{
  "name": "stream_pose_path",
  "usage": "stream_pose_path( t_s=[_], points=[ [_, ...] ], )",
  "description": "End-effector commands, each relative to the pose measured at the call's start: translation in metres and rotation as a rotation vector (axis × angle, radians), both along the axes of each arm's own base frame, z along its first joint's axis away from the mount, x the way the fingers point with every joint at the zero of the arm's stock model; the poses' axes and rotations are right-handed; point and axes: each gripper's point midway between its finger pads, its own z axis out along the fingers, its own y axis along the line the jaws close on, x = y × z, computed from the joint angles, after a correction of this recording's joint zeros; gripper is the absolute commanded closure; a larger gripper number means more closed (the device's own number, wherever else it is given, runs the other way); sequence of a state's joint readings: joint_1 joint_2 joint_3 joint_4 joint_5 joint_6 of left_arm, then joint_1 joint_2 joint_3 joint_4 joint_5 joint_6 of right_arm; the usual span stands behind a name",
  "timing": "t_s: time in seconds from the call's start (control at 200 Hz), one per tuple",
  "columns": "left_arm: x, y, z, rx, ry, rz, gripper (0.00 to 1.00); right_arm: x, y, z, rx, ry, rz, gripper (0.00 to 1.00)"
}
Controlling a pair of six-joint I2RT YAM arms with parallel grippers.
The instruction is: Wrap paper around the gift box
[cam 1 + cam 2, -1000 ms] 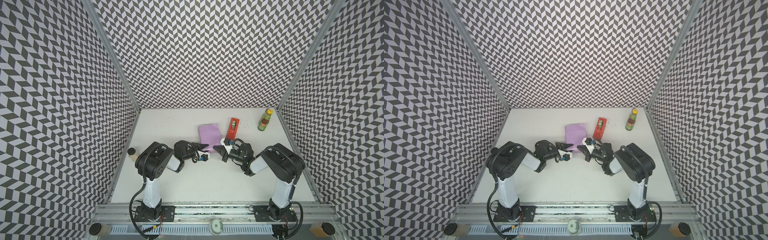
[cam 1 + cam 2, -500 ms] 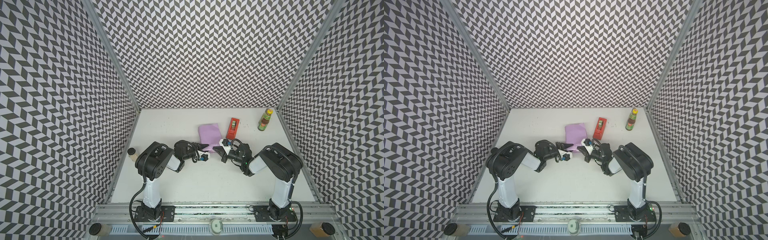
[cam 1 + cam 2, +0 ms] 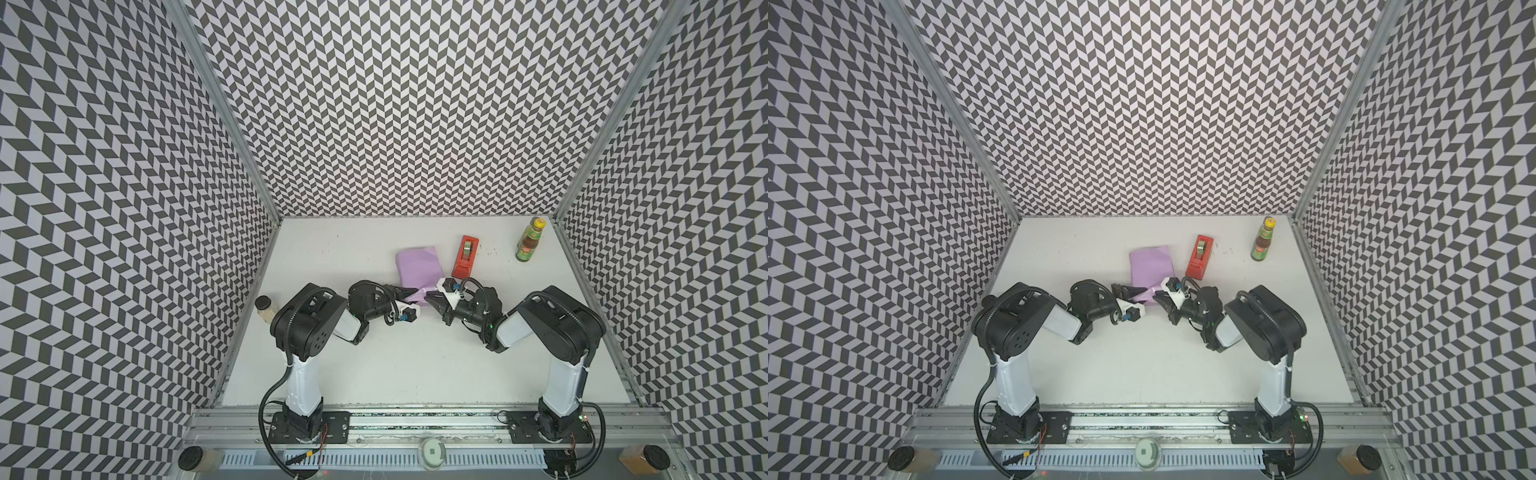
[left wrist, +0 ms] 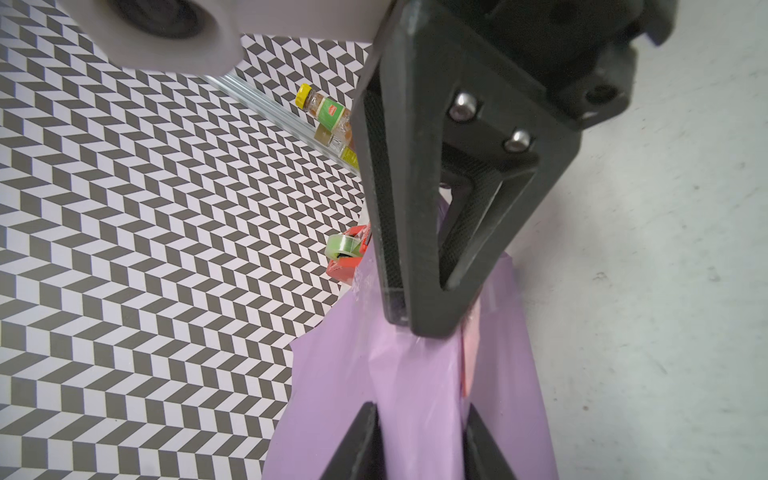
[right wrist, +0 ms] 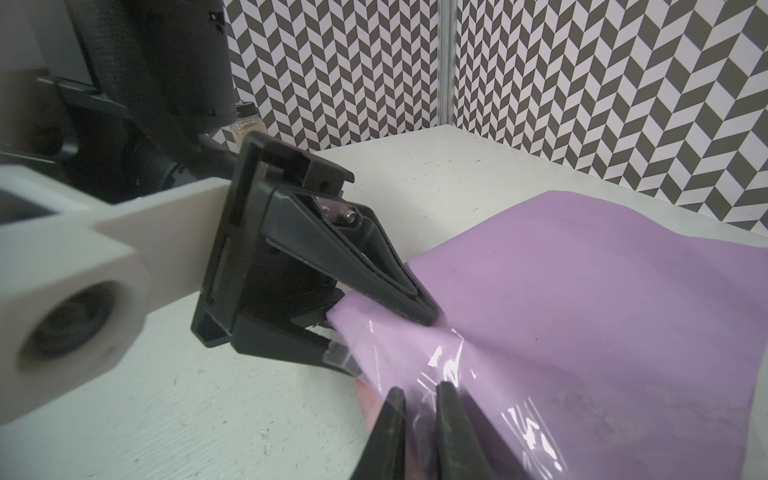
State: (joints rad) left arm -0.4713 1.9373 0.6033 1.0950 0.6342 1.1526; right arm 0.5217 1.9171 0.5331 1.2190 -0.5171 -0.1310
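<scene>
The paper [image 3: 417,266] [image 3: 1150,266] lies lilac side out as a folded bundle at mid-table. The gift box is hidden. At the bundle's near end, my left gripper [image 3: 411,292] [image 4: 419,436] is partly open around a fold of paper [image 5: 582,270]; one finger lies on top and one underneath. My right gripper [image 3: 430,297] [image 5: 417,399] meets it from the opposite side. Its tips rest against the paper [image 4: 353,395] where a shiny strip of clear tape [image 5: 449,365] lies. Its jaws stand a narrow gap apart with nothing clamped between them.
A red tape dispenser [image 3: 465,257] [image 3: 1200,257] stands just right of the bundle. A sauce bottle [image 3: 528,241] [image 3: 1262,241] stands in the back right corner. A small jar [image 3: 265,307] sits by the left wall, beside the left arm.
The right gripper's jaws have parted slightly from shut while staying at the paper's near end. The left gripper is still partly open around the paper and has not moved.
</scene>
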Motion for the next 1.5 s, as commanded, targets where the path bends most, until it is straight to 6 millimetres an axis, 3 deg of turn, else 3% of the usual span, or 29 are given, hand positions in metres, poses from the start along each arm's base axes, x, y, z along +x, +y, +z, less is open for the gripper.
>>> stream_pose_path(
  t_s=[0.0, 0.391, 0.771, 1.127, 1.257, 1.352, 1.492],
  points=[
    [-0.006, -0.002, -0.016, 0.023, 0.064, -0.020, 0.67, 0.004, -0.001, 0.017, 0.015, -0.067, -0.024, 0.80],
    [-0.006, -0.002, -0.015, 0.024, 0.062, -0.020, 0.67, 0.005, -0.006, 0.036, 0.047, -0.095, -0.053, 0.72],
    [-0.007, -0.002, -0.015, 0.025, 0.064, -0.022, 0.68, 0.013, -0.010, 0.040, 0.048, -0.071, -0.099, 0.61],
    [-0.007, -0.002, -0.015, 0.027, 0.064, -0.024, 0.68, 0.021, -0.029, 0.054, 0.075, -0.018, -0.200, 0.50],
    [-0.007, -0.002, -0.015, 0.028, 0.066, -0.022, 0.68, 0.007, -0.030, 0.062, 0.092, 0.041, -0.173, 0.50],
    [-0.007, -0.002, -0.015, 0.029, 0.064, -0.023, 0.68, -0.008, -0.020, 0.050, 0.066, 0.171, -0.099, 0.53],
    [-0.006, -0.002, -0.015, 0.029, 0.063, -0.023, 0.68, -0.029, -0.012, 0.033, 0.049, 0.304, -0.041, 0.70]
  ],
)
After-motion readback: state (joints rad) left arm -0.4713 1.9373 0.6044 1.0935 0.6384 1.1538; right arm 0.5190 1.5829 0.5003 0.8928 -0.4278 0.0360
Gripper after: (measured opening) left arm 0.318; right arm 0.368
